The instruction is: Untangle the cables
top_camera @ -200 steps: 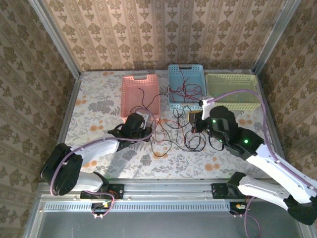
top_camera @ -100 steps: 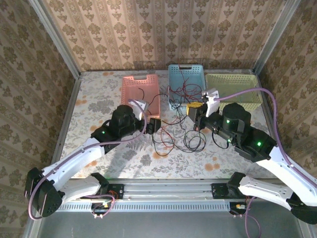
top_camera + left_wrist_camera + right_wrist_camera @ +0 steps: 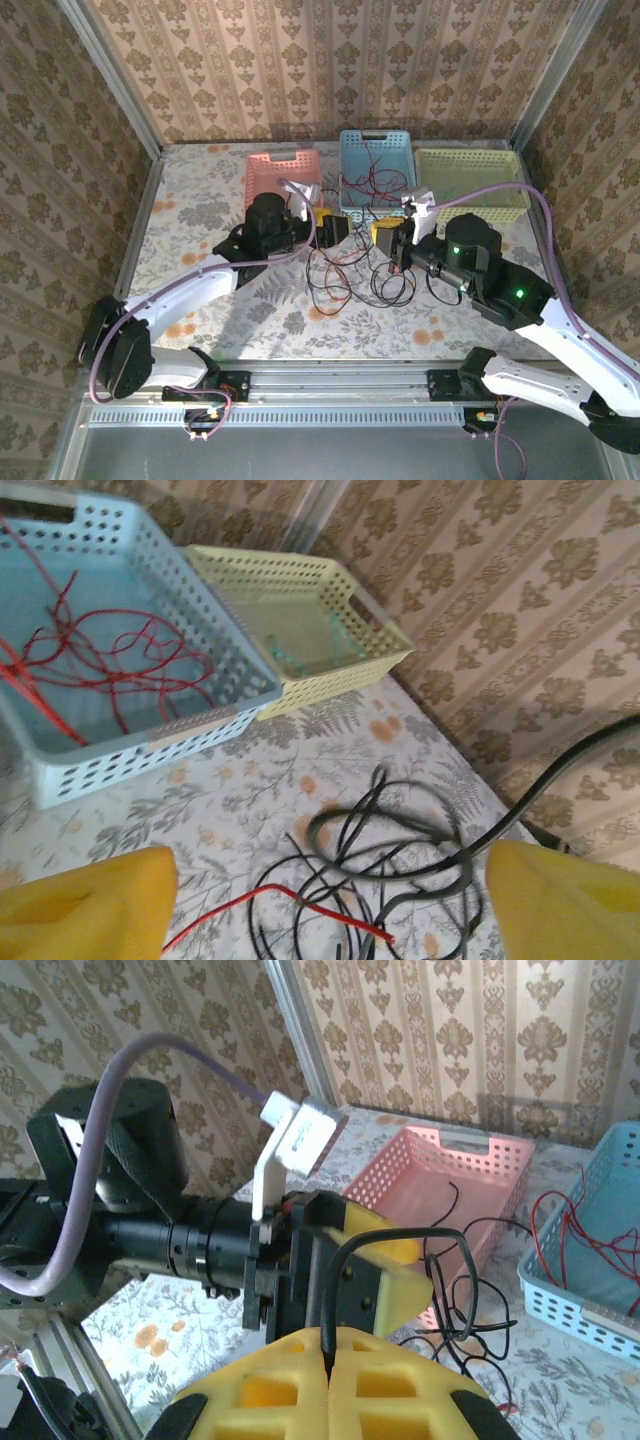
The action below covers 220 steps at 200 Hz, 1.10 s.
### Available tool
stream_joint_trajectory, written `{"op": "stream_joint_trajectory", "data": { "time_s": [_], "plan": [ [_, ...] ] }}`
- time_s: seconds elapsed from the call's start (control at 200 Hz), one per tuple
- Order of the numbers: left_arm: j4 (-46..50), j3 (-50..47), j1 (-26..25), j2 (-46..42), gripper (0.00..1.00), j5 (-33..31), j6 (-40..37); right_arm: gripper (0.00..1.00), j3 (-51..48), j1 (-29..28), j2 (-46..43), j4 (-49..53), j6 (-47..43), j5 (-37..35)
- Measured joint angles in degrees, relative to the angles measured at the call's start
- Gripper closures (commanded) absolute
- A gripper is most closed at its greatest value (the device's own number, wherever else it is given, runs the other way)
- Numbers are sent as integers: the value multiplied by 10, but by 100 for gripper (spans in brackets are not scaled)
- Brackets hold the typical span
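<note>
A tangle of thin black and red cables lies on the flowered table between my two grippers. In the left wrist view, black loops and one red strand lie on the cloth beyond my left gripper. Its yellow fingertips stand wide apart with nothing between them. My right gripper is shut on a black cable, which arches up from the pads and drops toward the tangle. From above, the left gripper faces the right gripper across a small gap. More red cables lie in the blue basket.
Three baskets stand along the back: pink, blue, and pale yellow. The pink basket holds a black strand. Metal frame posts and wallpapered walls close in the table on three sides.
My left gripper rose from the table, moved right and back toward the right gripper, and went from shut to open. The right gripper stayed shut on its black cable and shifted slightly left.
</note>
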State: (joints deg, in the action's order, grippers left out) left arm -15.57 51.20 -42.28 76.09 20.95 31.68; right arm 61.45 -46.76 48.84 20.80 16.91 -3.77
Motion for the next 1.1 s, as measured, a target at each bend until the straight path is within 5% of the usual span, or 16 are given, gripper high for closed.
{"op": "stream_joint_trajectory", "data": {
  "time_s": [0.325,0.41,0.5,0.615,0.81,0.97,1.1],
  "plan": [
    [-83,0,0,43,55,66,87,100,-22,0,-2,-3,0,-1],
    [-85,0,-1,56,47,80,90,100,-30,0,-9,-5,0,-4],
    [-82,-3,-3,61,23,88,93,100,-39,0,-19,-8,-1,-12],
    [-81,-16,-10,60,26,93,92,100,-44,0,-29,-9,-1,-22],
    [-78,-36,-19,60,56,104,86,100,-49,0,-42,-9,-3,-38],
    [-87,-45,-20,60,100,112,87,100,-50,0,-49,-10,-3,-47],
    [-92,-54,-19,58,100,108,88,100,-50,0,-52,-9,-6,-55]
  ]
}}
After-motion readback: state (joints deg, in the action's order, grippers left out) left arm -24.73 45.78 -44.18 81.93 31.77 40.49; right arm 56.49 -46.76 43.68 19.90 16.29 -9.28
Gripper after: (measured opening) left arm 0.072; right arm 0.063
